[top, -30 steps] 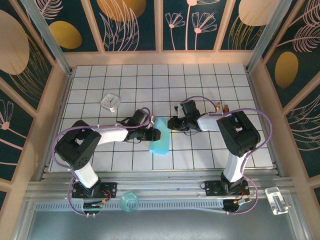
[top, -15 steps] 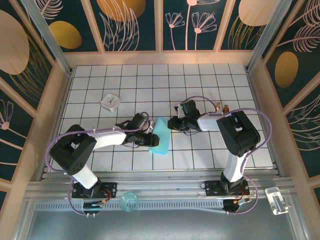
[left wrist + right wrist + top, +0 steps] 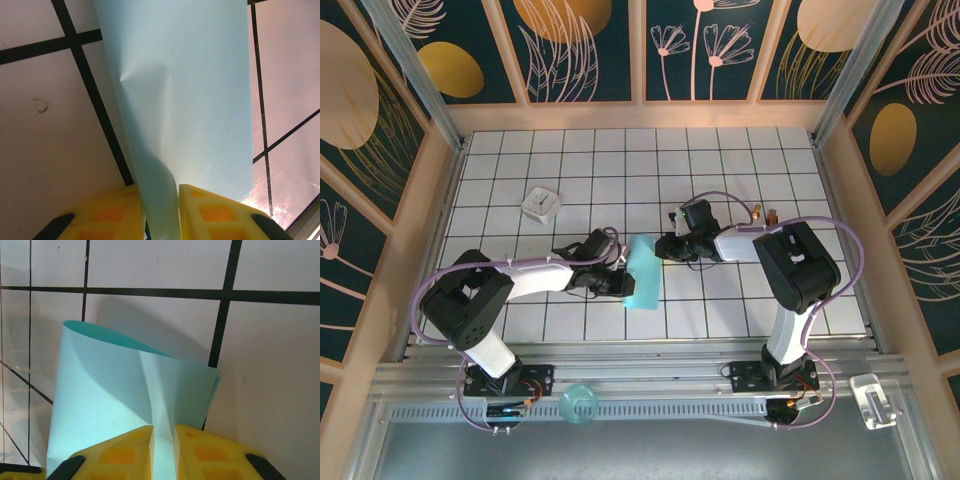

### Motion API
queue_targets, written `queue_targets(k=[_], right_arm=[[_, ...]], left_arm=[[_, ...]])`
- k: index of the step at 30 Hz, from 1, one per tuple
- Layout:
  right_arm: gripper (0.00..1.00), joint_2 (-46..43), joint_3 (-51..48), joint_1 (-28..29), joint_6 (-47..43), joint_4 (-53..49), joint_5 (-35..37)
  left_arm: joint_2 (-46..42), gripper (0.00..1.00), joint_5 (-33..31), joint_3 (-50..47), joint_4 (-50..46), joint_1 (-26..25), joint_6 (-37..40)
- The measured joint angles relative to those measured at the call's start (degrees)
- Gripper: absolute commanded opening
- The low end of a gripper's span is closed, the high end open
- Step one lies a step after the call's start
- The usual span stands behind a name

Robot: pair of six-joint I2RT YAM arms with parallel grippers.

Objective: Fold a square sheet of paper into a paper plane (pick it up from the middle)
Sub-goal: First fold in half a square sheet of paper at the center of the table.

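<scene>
Cyan square sheet of paper (image 3: 642,278) in left gripper (image 3: 160,195) and right gripper (image 3: 162,435)

In the left wrist view the thin light-blue sheet of paper (image 3: 185,100) runs off the top edge. Its lower end slips between the yellow plastic fingers (image 3: 110,215) of the left gripper (image 3: 161,212), which the bottom edge cuts off. In the right wrist view the bottom edge also cuts the yellow fingers (image 3: 120,455) of the right gripper (image 3: 162,452) and the paper's lower left part. From above, both sets of fingertips are too small to make out against the paper, and two small copper-coloured things (image 3: 765,212) by the right arm are too small to identify
</scene>
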Motion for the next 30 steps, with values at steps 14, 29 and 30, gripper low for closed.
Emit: queue_targets(k=[14, 29, 30], right_arm=[[0.22, 0.00, 0.31, 0.07, -0.22, -0.37, -0.15], [0.25, -0.17, 0.35, 0.11, -1.11, -0.46, -0.57], [0.25, -0.20, 0.35, 0.11, -1.09, -0.44, -0.61]], left_arm=[[0.11, 0.18, -0.57, -0.61, 0.35, 0.02, -1.53], [0.11, 0.13, -1.07, -1.27, 1.38, 0.09, -3.26], [0.13, 0.13, -1.09, -1.27, 1.38, 0.09, -3.32]])
